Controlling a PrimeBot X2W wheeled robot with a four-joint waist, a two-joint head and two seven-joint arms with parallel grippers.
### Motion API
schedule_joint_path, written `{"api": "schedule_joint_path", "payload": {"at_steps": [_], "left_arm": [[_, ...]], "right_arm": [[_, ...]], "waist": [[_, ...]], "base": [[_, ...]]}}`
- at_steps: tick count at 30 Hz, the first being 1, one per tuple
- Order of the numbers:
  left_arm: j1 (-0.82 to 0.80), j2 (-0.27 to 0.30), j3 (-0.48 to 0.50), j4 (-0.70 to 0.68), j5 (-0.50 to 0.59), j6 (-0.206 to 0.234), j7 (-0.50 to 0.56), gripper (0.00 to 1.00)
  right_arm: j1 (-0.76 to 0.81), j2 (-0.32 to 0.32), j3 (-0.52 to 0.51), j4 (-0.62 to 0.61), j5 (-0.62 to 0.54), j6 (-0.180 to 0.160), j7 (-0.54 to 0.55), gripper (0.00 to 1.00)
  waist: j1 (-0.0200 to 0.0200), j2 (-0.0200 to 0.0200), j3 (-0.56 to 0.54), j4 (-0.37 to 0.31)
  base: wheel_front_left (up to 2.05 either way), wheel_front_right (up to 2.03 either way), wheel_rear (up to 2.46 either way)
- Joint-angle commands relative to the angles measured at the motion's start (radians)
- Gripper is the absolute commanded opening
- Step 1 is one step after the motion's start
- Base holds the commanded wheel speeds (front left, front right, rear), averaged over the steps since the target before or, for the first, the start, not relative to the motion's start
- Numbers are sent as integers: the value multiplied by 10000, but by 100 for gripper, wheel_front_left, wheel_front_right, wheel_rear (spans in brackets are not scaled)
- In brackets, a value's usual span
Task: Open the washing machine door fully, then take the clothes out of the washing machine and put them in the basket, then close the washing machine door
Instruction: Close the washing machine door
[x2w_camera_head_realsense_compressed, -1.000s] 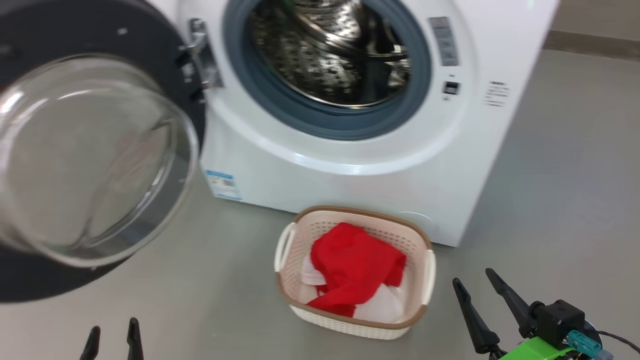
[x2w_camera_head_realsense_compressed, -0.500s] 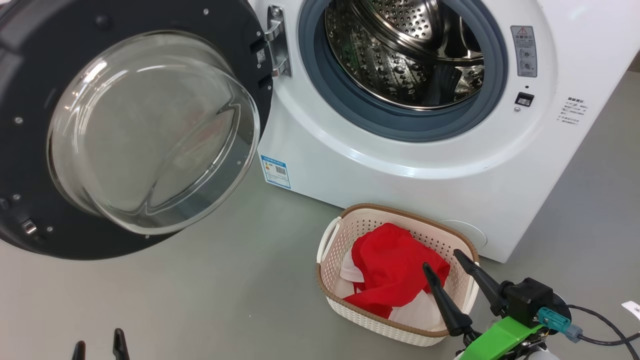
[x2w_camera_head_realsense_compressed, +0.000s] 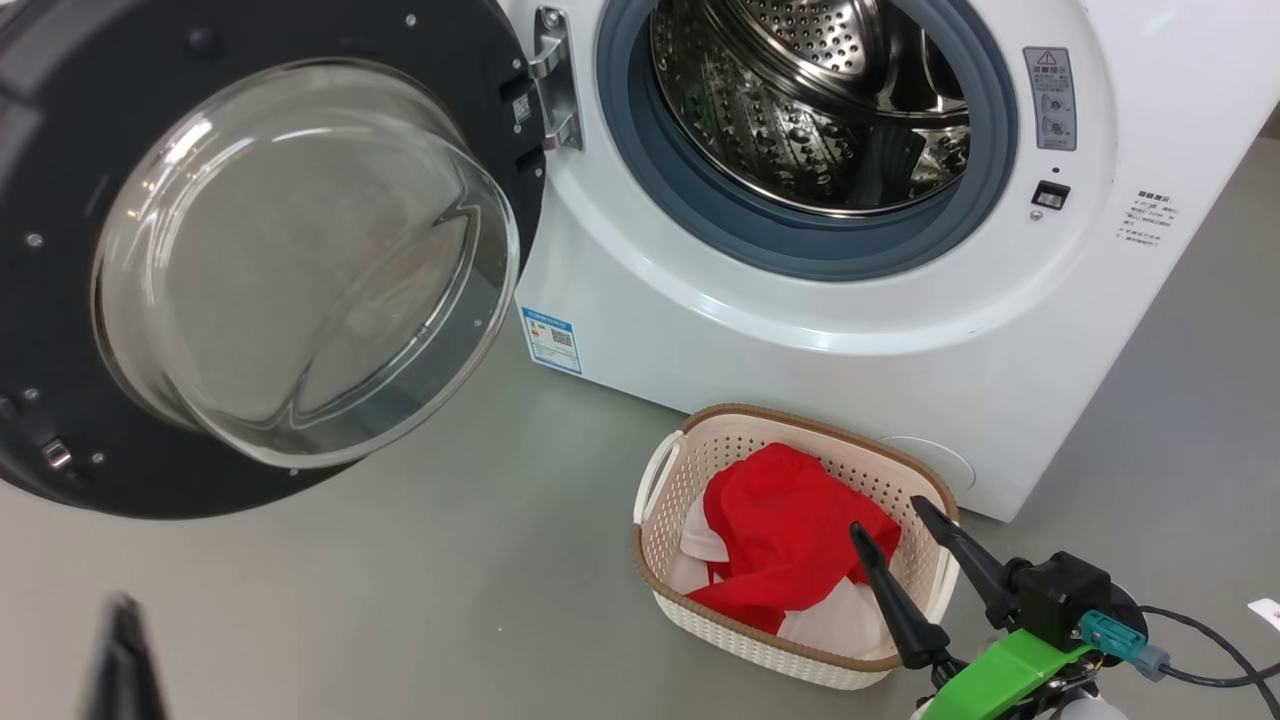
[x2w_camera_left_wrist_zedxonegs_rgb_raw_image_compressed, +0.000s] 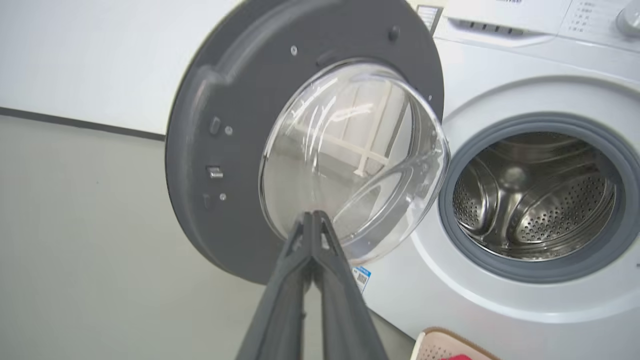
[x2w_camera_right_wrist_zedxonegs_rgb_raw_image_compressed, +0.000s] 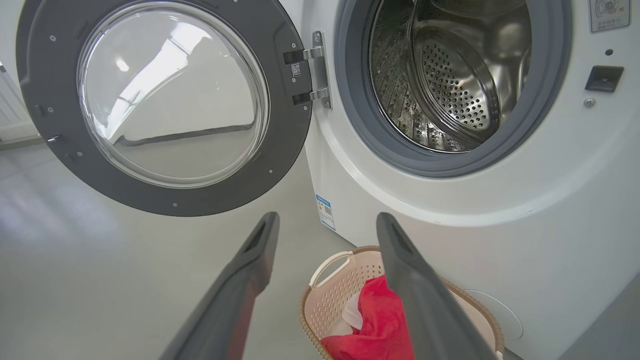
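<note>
The washing machine door (x2w_camera_head_realsense_compressed: 60, 150) stands swung wide to the left, its glass bowl bulging out of the black rim. Behind it the white washing machine (x2w_camera_head_realsense_compressed: 800, 370) shows bare steel in its drum (x2w_camera_head_realsense_compressed: 800, 110). On the floor in front stands the basket (x2w_camera_head_realsense_compressed: 700, 430), with the red and white clothes (x2w_camera_head_realsense_compressed: 780, 530) heaped inside. My right gripper (x2w_camera_head_realsense_compressed: 885, 515) hovers open over the basket's right side, nothing between its fingers (x2w_camera_right_wrist_zedxonegs_rgb_raw_image_compressed: 260, 240). My left gripper (x2w_camera_left_wrist_zedxonegs_rgb_raw_image_compressed: 312, 216) is shut and empty, pointing at the door's glass (x2w_camera_left_wrist_zedxonegs_rgb_raw_image_compressed: 350, 150). It is a dark blur (x2w_camera_head_realsense_compressed: 124, 610) at the lower left.
Grey floor (x2w_camera_head_realsense_compressed: 400, 600) spreads to the left of the basket and under the open door. A blue label (x2w_camera_head_realsense_compressed: 551, 340) sits low on the machine's front. A black cable (x2w_camera_head_realsense_compressed: 1200, 650) trails from my right wrist.
My left gripper's fingers have closed together and moved, now a single blur in the head view. The camera swung left a second ago. The right gripper has moved in over the basket.
</note>
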Motion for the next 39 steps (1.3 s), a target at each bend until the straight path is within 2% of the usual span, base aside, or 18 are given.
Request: {"api": "schedule_joint_path", "payload": {"at_steps": [1, 4, 7, 10, 14, 19, 25, 29, 31, 39], "left_arm": [[-883, 136, 724, -790, 77, -211, -51, 0], [-1790, 191, 1443, -1617, 265, -507, -51, 0], [-2537, 455, 1812, -1855, 259, -616, -51, 0], [-3861, 1231, 2216, -1778, 49, -678, -51, 0], [-5787, 2563, 2223, -978, -1153, -689, -51, 0], [-7821, 3985, 2390, 1199, -2788, -692, -51, 0], [-9536, 5451, 1930, 4782, -4323, -693, 274, 0], [-10571, 6133, 1617, 7057, -5404, -693, 1479, 0], [-11154, 6521, 1413, 8470, -6005, -693, 2662, 0], [-12102, 7021, 1160, 10921, -6750, -693, 5273, 0]], "right_arm": [[-71, -18, 124, -261, 122, 16, -48, 100], [39, 12, 49, -313, 66, 16, -48, 100], [85, 11, -19, -347, 19, 16, -48, 100], [130, -11, -142, -409, -51, 16, -48, 100], [167, -34, -357, -517, -158, 16, -48, 100], [12, -50, -384, -609, -297, 16, -48, 100], [-305, -60, -286, -603, -391, 16, -48, 100], [-512, -118, -183, -584, -423, 16, -48, 100], [-643, -149, -106, -552, -433, 16, -48, 100], [-739, -100, 56, -464, -432, 16, -48, 100]], "waist": [[0, -1, 46, -15], [0, -1, 175, -45], [0, -1, 296, -59], [0, -1, 489, -69], [0, -1, 768, -77], [0, -1, 1239, -244], [0, -1, 1747, -445], [0, -1, 2042, -542], [0, -1, 2193, -625], [0, -1, 2331, -726]], "base": [[0, 0, 0], [0, 0, 0], [0, 0, 0], [0, 0, 0], [0, 0, 0], [0, 0, 0], [0, 0, 0], [0, 0, 0], [0, 0, 0], [0, 0, 0]]}}
